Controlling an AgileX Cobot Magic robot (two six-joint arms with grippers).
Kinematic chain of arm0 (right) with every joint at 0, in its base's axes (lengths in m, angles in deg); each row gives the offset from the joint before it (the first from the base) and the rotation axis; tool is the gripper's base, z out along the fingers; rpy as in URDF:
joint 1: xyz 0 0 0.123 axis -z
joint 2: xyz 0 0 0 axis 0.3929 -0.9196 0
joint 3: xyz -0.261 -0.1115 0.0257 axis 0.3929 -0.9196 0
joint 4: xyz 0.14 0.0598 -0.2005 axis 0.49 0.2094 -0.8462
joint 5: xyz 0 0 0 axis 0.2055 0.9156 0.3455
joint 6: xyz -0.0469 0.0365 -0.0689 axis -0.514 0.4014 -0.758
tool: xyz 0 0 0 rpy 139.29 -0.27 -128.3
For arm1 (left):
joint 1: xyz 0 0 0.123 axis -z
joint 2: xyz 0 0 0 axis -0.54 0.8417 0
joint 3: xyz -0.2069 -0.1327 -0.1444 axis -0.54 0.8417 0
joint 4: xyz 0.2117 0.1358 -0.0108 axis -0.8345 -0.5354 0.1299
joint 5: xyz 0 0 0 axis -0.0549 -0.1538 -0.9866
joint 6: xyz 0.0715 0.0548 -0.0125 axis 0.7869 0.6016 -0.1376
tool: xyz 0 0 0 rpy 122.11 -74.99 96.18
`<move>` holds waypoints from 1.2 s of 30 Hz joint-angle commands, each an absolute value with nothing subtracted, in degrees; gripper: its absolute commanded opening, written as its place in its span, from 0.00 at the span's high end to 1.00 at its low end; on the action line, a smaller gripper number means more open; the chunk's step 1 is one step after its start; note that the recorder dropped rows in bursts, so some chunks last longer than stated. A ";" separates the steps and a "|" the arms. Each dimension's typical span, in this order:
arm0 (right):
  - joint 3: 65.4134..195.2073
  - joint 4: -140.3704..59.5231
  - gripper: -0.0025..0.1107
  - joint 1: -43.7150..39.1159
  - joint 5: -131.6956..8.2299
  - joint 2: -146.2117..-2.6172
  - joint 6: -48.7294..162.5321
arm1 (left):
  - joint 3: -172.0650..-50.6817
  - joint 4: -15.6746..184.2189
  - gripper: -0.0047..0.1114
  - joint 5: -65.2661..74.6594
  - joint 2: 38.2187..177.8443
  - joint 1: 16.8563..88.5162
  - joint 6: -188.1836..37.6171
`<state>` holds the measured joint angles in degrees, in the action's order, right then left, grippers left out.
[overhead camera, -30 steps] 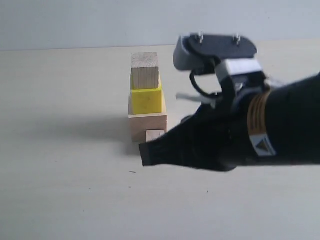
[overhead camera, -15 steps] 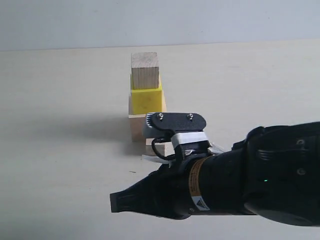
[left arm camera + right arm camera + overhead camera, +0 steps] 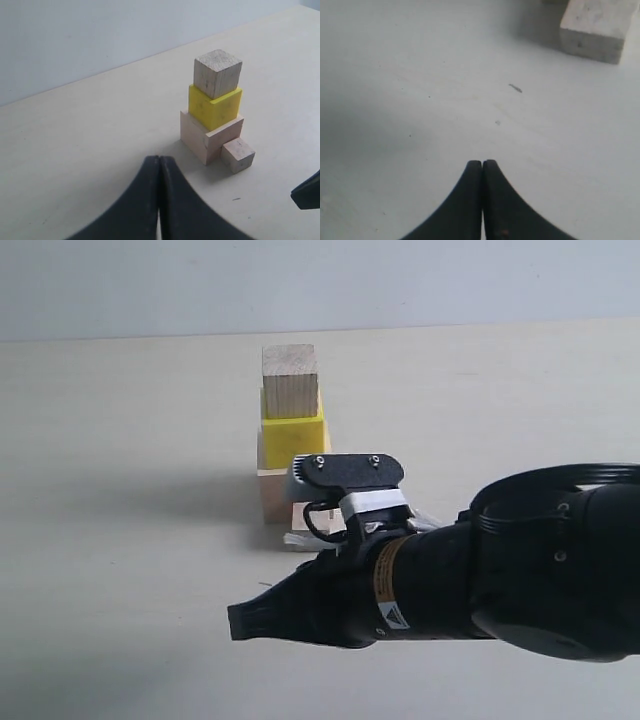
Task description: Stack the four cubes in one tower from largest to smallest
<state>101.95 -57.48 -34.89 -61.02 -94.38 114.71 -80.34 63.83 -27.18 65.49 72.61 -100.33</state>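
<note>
The right claw (image 3: 482, 165) and left claw (image 3: 159, 159), both pinched shut and empty, sit short of the three-cube tower (image 3: 216, 100), at whose foot the tiny cube (image 3: 238, 155) lies: light, rigid wood, likely best pinched across opposite flat sides.

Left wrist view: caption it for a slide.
Medium cube atop yellow cube atop large cube; tiny cube on the table beside the base.

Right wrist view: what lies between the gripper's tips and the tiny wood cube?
Only bare table lies between the right gripper and the tiny wood cube, apart from one small dark fleck; the right wrist view shows it.
</note>
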 commanded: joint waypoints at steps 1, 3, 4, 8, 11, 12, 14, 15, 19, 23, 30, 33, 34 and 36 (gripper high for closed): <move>101.80 -60.33 0.98 -34.23 -61.73 -94.47 102.54 | -80.21 63.68 0.96 -26.44 65.49 72.59 -100.55; 101.80 -60.33 0.98 -34.23 -61.73 -94.47 102.54 | -80.21 63.68 0.96 -26.44 65.49 72.59 -100.55; 101.80 -60.33 0.98 -34.23 -61.73 -94.47 102.54 | -80.21 63.68 0.96 -26.44 65.49 72.59 -100.55; 101.80 -62.18 0.98 -34.23 -61.73 -94.47 102.54 | -80.21 63.68 0.96 -26.44 65.49 72.59 -100.55; 101.80 -59.62 0.98 -34.23 -63.55 -94.47 104.91 | -80.21 63.68 0.96 -26.44 65.49 72.59 -100.55; 101.80 -58.93 0.98 -34.23 -64.48 -94.35 105.77 | -80.21 63.68 0.96 -26.44 65.49 72.59 -100.55; 101.67 -58.63 0.98 -34.89 -66.80 -93.35 106.99 | -80.21 63.68 0.96 -26.44 65.49 72.59 -100.55; 101.37 -58.63 0.98 -34.89 -68.01 -92.61 106.99 | -80.21 63.68 0.96 -26.44 65.49 72.59 -100.55; 99.31 -58.24 0.98 -33.84 -71.42 -87.70 105.89 | -80.21 63.68 0.96 -26.44 65.49 72.59 -100.55; 95.86 -52.79 0.98 -33.71 -71.30 -78.48 99.94 | -80.21 63.68 0.96 -26.44 65.49 72.59 -100.55; 92.59 -45.11 0.98 -30.22 -64.42 -57.77 84.11 | -80.21 63.68 0.96 -26.44 65.49 72.59 -100.55; 92.59 -45.84 0.98 -24.98 -62.33 -49.77 78.18 | -80.21 63.68 0.96 -26.44 65.49 72.59 -100.55; 92.59 -46.28 0.98 -23.04 -61.73 -47.50 74.59 | -80.21 63.68 0.96 -26.44 65.49 72.59 -100.55; 92.59 -46.38 0.98 -19.53 -60.63 -44.27 70.80 | -80.21 63.68 0.96 -26.44 65.49 72.59 -100.55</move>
<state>93.03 -46.05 -24.06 -62.54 -49.18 77.50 -80.34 63.77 -27.18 65.49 72.61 -100.33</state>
